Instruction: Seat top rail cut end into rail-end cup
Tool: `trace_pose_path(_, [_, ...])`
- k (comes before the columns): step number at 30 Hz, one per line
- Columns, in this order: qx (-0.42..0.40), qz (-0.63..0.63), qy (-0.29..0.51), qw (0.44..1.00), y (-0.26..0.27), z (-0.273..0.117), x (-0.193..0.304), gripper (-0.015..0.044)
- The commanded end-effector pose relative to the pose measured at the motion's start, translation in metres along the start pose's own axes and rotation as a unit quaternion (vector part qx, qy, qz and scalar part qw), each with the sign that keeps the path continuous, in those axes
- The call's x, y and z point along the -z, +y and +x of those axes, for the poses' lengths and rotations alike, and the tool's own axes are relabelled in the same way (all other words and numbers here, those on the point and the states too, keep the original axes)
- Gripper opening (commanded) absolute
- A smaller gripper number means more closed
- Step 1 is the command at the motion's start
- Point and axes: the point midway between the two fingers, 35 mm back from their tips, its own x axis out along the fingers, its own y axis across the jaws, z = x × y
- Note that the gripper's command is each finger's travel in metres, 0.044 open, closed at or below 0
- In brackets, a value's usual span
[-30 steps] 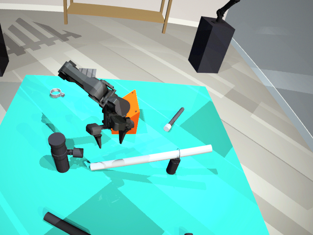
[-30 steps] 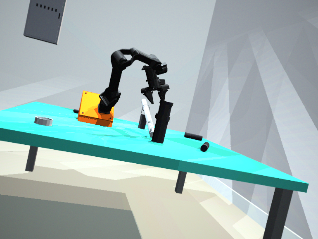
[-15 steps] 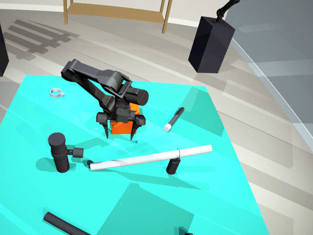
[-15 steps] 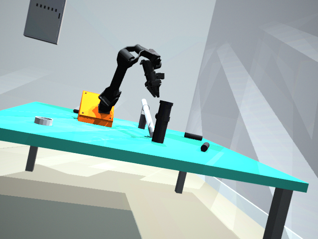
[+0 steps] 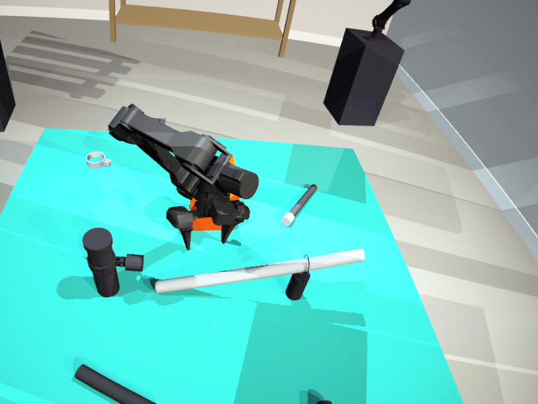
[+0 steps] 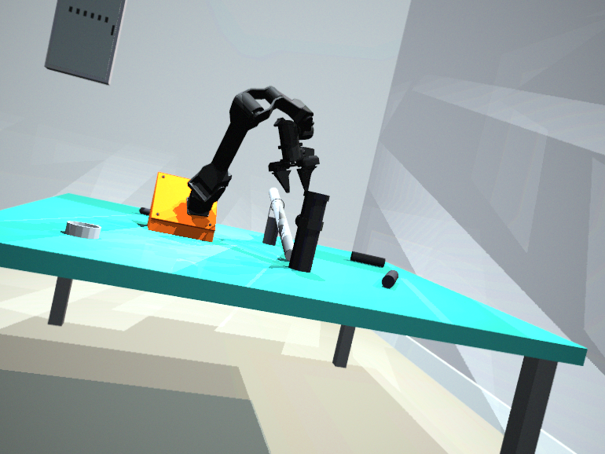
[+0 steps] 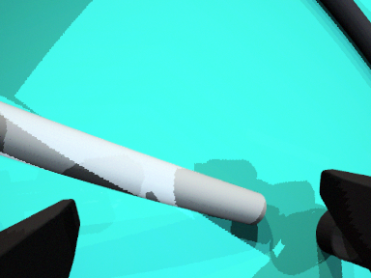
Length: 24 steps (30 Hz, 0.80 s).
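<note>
The white rail passes through the wire loop of the loop cap on the short black post. It slopes down to its near end, which is low by the table, outside the cup. The big black post stands upright. Its brace band is around its upper part, below the post cap. The rail-end cup juts from the band towards the rail, above its end level. My gripper is open and empty above the rail, not touching it.
My orange base is behind the rail. A silver clamp ring lies at the back left. A dark rod with a white end lies right of the base. A dark tube lies near the front.
</note>
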Motion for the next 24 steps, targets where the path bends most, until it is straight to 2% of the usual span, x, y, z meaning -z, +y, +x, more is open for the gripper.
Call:
trace_pose_path(1, [-0.057, -0.247, 0.061, 0.965, 0.005, 0.025, 0.001, 0.0440])
trace_pose_path(6, [-0.136, -0.463, 0.087, 0.871, 0.009, 0.048, 0.006, 0.0440])
trace_pose_path(9, [-0.162, -0.517, 0.087, 0.836, 0.010, 0.055, 0.008, 0.0440])
trace_pose_path(24, [-0.163, -0.521, 0.086, 0.833, 0.011, 0.055, 0.008, 0.0440])
